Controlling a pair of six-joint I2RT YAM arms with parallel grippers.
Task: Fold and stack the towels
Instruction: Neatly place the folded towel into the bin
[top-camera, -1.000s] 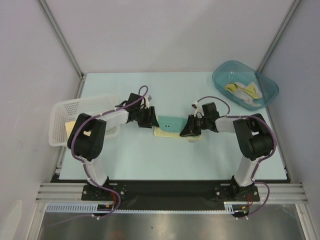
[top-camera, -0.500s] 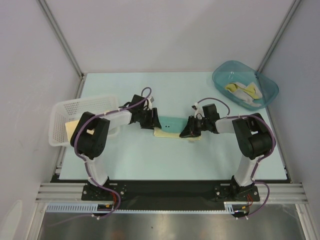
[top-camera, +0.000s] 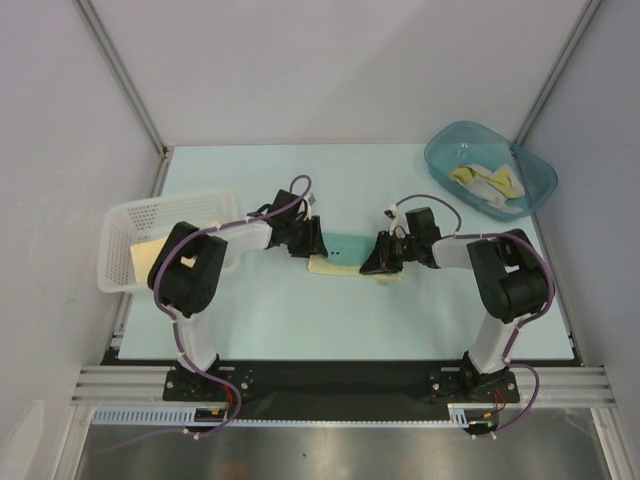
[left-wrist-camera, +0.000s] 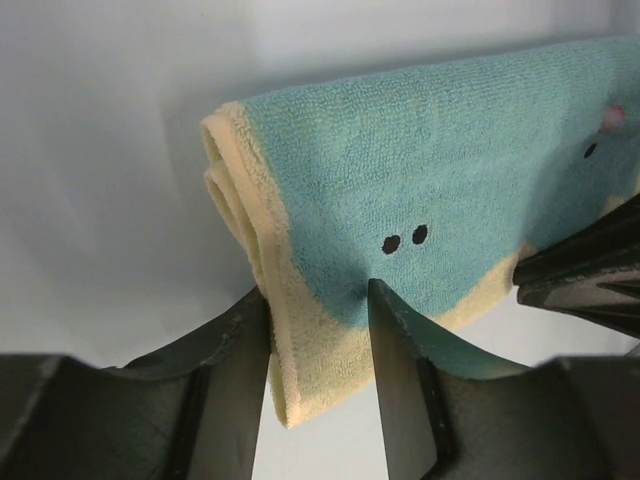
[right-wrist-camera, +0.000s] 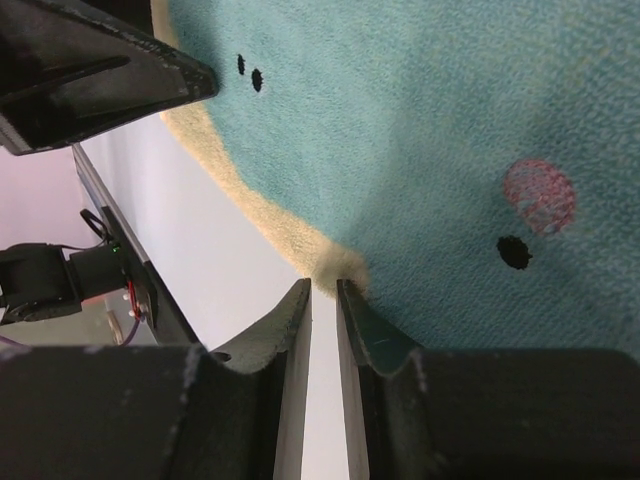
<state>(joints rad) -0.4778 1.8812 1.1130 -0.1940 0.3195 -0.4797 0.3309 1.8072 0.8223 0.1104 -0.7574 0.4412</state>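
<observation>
A teal towel with a pale yellow border lies folded at the table's middle, seen close up in the left wrist view and the right wrist view. My left gripper is at its left end. Its jaws are open and straddle the towel's folded yellow corner, which hangs loose between them. My right gripper is at the right end. It is shut on a small tuft of the yellow border at its very tips.
A white mesh basket stands at the left edge with a yellow towel inside. A teal plastic tub at the back right holds more crumpled towels. Grey walls close in both sides.
My left gripper has slid right onto the towel's left end, and its jaws have narrowed a little. The right arm and the towel have stayed put.
</observation>
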